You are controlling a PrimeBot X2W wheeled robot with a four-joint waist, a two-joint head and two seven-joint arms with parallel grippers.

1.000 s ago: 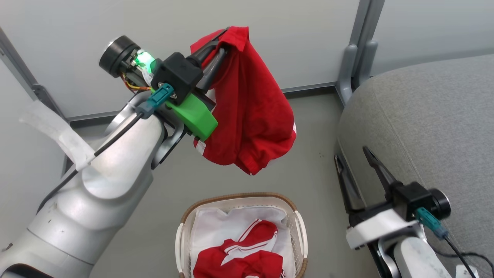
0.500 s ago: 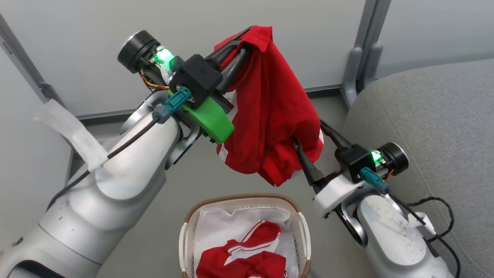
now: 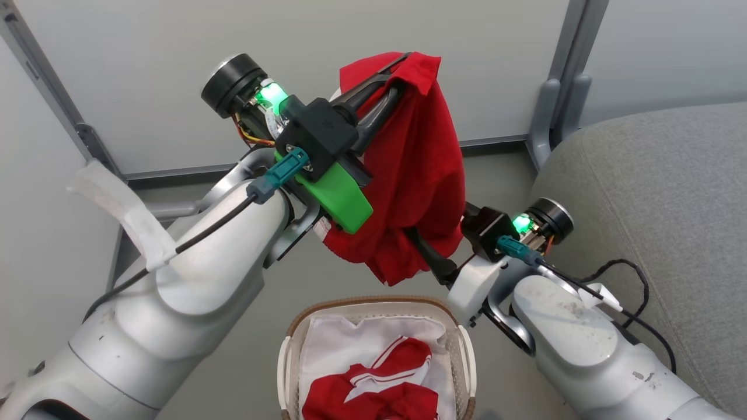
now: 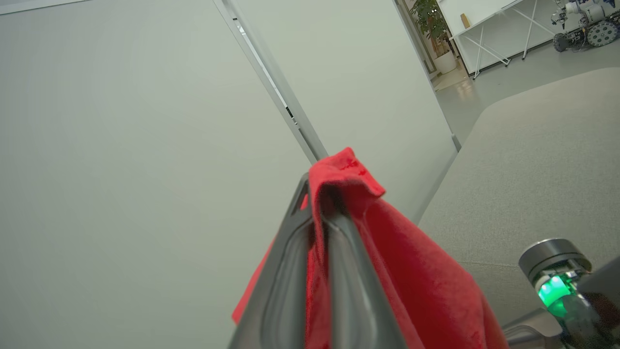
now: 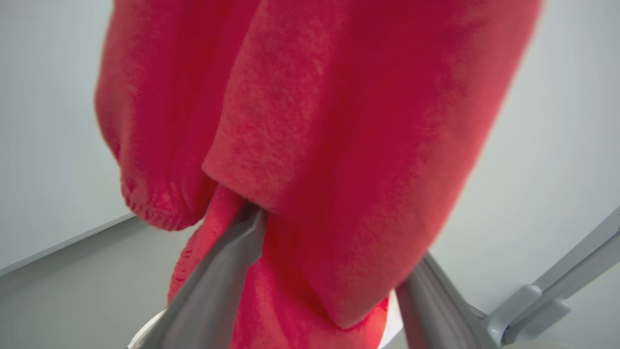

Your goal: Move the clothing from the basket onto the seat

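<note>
Above the basket (image 3: 373, 303), one red garment (image 3: 420, 175) hangs in the air, its top fold pinched between the closed fingers of the left gripper (image 3: 405, 73). Lower down, the right gripper (image 5: 339, 237) stands wide open, its two fingers (image 5: 218, 281) on either side of the garment's dangling lower folds without clamping them. A second red garment (image 3: 373, 391), with white stripes, lies toward the basket's near edge on the white liner (image 3: 327, 350). That makes two garments, one basket and two grippers. One grey seat (image 3: 653, 186) sits to the basket's right.
</note>
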